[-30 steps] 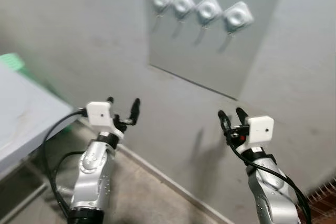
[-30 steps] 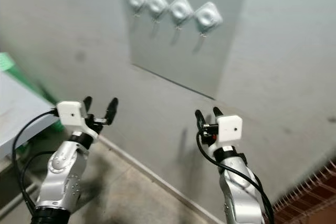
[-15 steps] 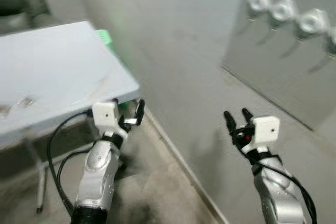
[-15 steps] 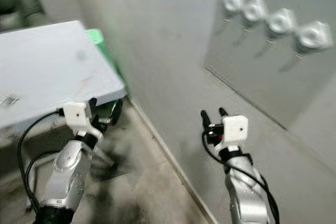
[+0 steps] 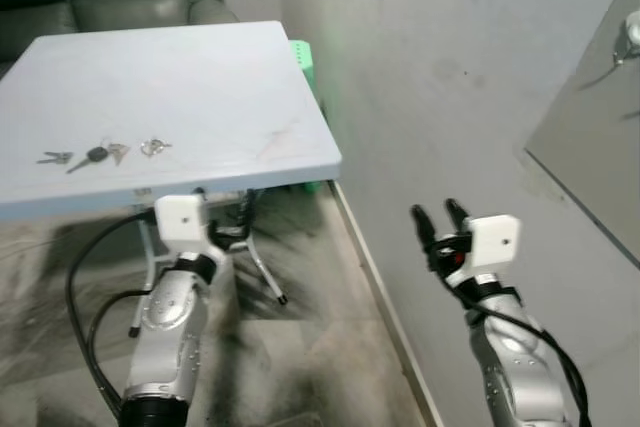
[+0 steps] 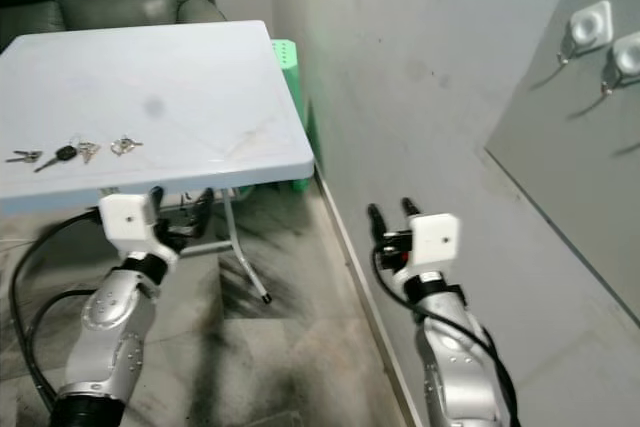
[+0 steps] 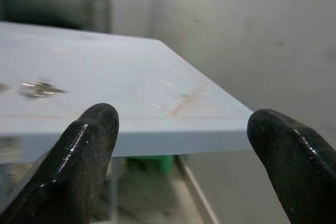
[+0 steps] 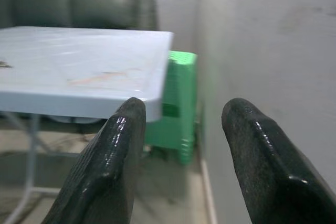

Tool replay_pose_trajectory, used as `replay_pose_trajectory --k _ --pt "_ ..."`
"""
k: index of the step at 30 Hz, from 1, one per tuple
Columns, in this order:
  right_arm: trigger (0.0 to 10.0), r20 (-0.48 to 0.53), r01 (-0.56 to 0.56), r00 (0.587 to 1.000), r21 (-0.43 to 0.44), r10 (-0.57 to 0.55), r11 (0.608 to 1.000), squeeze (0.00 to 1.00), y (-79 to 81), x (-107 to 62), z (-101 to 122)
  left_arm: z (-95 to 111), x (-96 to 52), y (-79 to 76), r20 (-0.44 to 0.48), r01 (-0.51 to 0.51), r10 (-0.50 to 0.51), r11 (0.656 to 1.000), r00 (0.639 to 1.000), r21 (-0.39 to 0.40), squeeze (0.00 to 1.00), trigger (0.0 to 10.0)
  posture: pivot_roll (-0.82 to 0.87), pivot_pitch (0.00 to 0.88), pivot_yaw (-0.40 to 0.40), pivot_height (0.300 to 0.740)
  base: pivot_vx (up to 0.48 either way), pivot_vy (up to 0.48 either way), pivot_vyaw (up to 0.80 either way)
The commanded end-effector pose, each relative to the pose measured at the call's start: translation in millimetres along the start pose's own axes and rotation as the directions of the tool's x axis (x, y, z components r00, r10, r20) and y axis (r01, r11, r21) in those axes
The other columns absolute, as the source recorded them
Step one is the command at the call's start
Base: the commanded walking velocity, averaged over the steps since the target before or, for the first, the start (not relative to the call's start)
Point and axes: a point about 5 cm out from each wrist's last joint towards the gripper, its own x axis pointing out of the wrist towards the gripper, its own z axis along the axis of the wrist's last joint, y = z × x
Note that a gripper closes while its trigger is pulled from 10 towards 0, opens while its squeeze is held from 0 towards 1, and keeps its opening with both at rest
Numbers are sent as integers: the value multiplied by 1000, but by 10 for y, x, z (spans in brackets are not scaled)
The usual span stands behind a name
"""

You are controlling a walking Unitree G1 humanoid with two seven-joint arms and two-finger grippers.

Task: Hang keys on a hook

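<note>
Nothing of the job looks done yet: the keys [image 5: 100, 153] lie scattered on the pale blue table [image 5: 230, 97], well apart from both grippers. Left gripper [image 5: 222, 215] hangs below the table edge, fingers spread wide and empty; right gripper [image 5: 436, 217], narrower but also empty, faces the wall. Picking up, carrying and hooking onto the wall hooks [image 6: 588, 25] all remain.

Pale blue table [image 5: 200, 97]; keys [image 5: 95, 155] lie near its left front, apparently three small clusters.
</note>
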Motion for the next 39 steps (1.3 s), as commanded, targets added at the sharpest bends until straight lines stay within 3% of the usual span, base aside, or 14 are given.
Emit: replay_pose_trajectory --k 1,6,12,13,14,15,39 --pt "10000 -3 17 1000 -8 -17 1000 0 -58 -10 12 1 8 -49 0 10 -10 1000 1000 -5 0 10000 -10 13 -30 740 0 0 800" --pt "10000 -1 17 1000 -13 -18 1000 0 -69 -12 18 -2 8 -58 -1 8 -8 1000 1000 -15 0 10000 -14 17 -32 740 0 0 800" --pt "10000 13 18 1000 19 -18 1000 0 -61 -5 36 -8 10 -61 -4 4 -4 1000 1000 -27 0 10000 -14 17 -33 740 0 0 0" --pt "10000 23 6 1000 31 -7 999 122 -50 -11 46 -6 9 -63 -2 4 -4 1000 1000 -25 0 10000 -15 18 -32 740 0 0 0" --pt "10000 23 6 1000 31 -7 999 122 -50 -11 46 -6 9 -63 -2 4 -4 1000 1000 -25 0 10000 -15 18 -32 740 0 0 0" --pt "10000 28 4 1000 31 -5 1000 1000 -47 -17 52 -6 7 -63 -2 4 -4 1000 1000 -23 0 10000 -15 18 -32 740 0 0 0" --pt "10000 39 -15 999 2 15 1000 1000 -35 -28 86 -20 -4 -59 -11 -7 7 999 1000 -40 0 10000 -16 23 -36 740 0 0 0"
